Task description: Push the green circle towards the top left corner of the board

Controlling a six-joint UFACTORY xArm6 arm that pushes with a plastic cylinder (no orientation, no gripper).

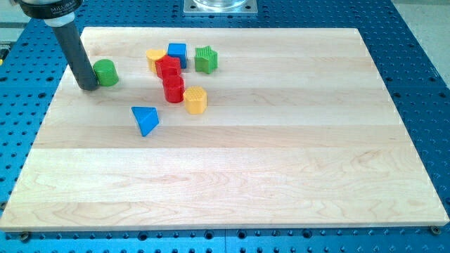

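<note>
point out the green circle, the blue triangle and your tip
green circle (106,72), camera view, on its top face
blue triangle (145,119), camera view, middle of its top face
my tip (88,87), camera view, rod's very end, just left of the green circle

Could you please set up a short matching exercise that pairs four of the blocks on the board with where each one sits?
Blocks:
1. green circle
2. blue triangle
3. green star
4. blue cube

Places:
A. nearest the view's bottom, apart from the cluster
B. right beside my tip, on its right in the view
C. at the cluster's top, between a yellow block and the star
D. rightmost of the cluster

Pairs: 1-B, 2-A, 3-D, 4-C
</note>
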